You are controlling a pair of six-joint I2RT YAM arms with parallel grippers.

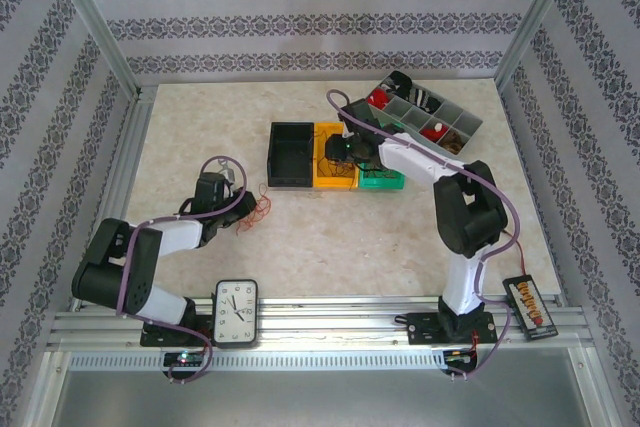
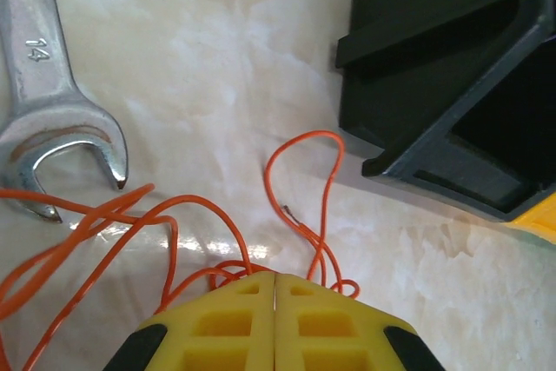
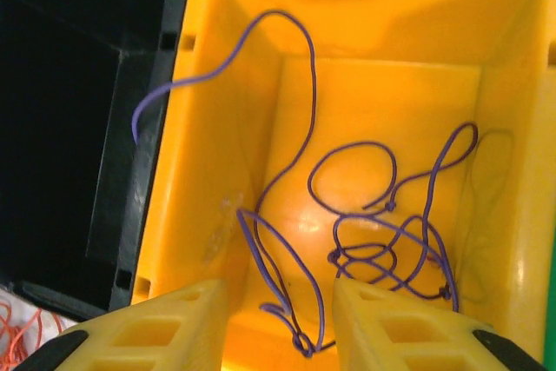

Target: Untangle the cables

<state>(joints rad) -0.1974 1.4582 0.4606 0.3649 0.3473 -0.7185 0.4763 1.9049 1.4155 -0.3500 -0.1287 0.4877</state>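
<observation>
A pale marbled table (image 1: pixel 200 117) seen from above, with two robot arms bolted at its 6 o'clock edge. At 8 o'clock the left gripper (image 2: pixel 274 284) is down on the surface. Its yellow fingers are pressed flat together and pinch the orange cables (image 1: pixel 257 209), whose thin curly strands spread loose over the table from the fingertips. In the left wrist camera a steel wrench (image 2: pixel 52 119) lies at 10 o'clock of those strands. A white clock (image 1: pixel 236 313) lies at 6 o'clock, between the arm bases.

At the table's centre a black bin (image 1: pixel 290 154), a yellow bin (image 3: pixel 365 6) and a green bin (image 1: pixel 385 182) sit touching in a row. The orange bunch lies at 7 o'clock of the black one. The right gripper (image 3: pixel 278 323) hangs above the yellow bin, its fingers apart and holding nothing. The purple cables (image 3: pixel 382 254) lie tangled on that bin's floor, and one low loop shows between the fingers. One strand arcs over the wall into the black bin. A grey compartment tray (image 1: pixel 470 132) sits at 1 o'clock.
</observation>
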